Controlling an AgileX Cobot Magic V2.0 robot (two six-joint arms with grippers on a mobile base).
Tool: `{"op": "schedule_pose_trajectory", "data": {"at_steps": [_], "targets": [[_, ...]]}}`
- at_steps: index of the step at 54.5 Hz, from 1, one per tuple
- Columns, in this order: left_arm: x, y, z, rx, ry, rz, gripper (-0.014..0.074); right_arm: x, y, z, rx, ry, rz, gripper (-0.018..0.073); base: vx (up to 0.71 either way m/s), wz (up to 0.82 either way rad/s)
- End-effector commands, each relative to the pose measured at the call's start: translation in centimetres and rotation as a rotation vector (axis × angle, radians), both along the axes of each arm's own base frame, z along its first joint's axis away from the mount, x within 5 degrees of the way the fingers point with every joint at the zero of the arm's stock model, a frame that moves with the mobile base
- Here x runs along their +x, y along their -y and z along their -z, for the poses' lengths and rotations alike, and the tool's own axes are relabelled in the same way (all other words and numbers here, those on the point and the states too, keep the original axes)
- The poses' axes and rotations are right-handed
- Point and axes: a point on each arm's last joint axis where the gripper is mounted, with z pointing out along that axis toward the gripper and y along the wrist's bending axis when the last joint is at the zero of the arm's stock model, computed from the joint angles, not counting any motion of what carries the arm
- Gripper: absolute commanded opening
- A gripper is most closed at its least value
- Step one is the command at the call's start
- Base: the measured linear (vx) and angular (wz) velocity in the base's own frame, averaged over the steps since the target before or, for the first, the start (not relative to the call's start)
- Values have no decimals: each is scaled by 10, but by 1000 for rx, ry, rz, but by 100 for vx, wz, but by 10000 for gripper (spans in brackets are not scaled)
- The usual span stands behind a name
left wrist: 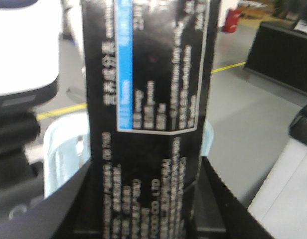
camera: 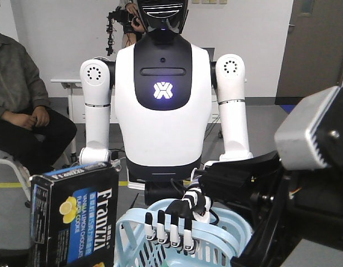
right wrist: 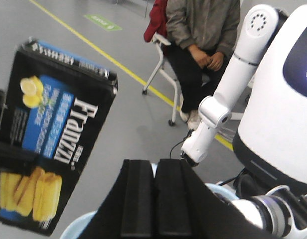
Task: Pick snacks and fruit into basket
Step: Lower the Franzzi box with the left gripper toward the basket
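My left claw (left wrist: 149,209) is holding the black-and-blue box (left wrist: 153,79). Its two black fingers (left wrist: 69,209) are pressing on the two sides of the box, so the claw is open only as wide as the box is. In the front view the box (camera: 71,217) is standing a little tilted at the lower left of the frame, just beside the left rim of the light blue basket (camera: 230,225). My right claw (right wrist: 154,199) is fully closed at the lower middle of its view, the pads are touching each other and are holding nothing. A white humanoid robot (camera: 163,111) is facing me, and its black-and-white hand (camera: 174,222) is lying over the basket rim.
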Motion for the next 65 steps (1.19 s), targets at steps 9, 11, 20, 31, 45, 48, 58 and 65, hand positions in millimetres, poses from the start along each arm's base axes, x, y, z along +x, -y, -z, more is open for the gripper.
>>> {"op": "schedule_pose_trajectory", "data": {"at_steps": [9, 11, 20, 31, 45, 48, 58, 65], "targets": [[-1, -1, 8, -193, -172, -57, 1, -4, 9, -26, 112, 125, 56, -8, 0, 0], [-2, -1, 8, -200, -175, -50, 1, -4, 9, -26, 112, 125, 56, -8, 0, 0], [-4, 3, 7, -271, -232, -19, 1, -4, 9, -26, 112, 125, 56, -8, 0, 0], [-7, 6, 6, -473, -425, -23, 2, -4, 9, -26, 112, 124, 56, -8, 0, 0], [-9, 7, 5, -510, -465, -8, 2, -4, 9, -26, 116, 122, 56, -8, 0, 0], [-9, 7, 5, -510, -465, -8, 2, -4, 9, -26, 116, 122, 56, -8, 0, 0], [-4, 3, 7, -471, -423, -73, 2, -4, 8, -26, 139, 103, 55, -8, 0, 0], [-2, 0, 9, -445, -400, -110, 2, -5, 8, -27, 166, 82, 53, -8, 0, 0]]}}
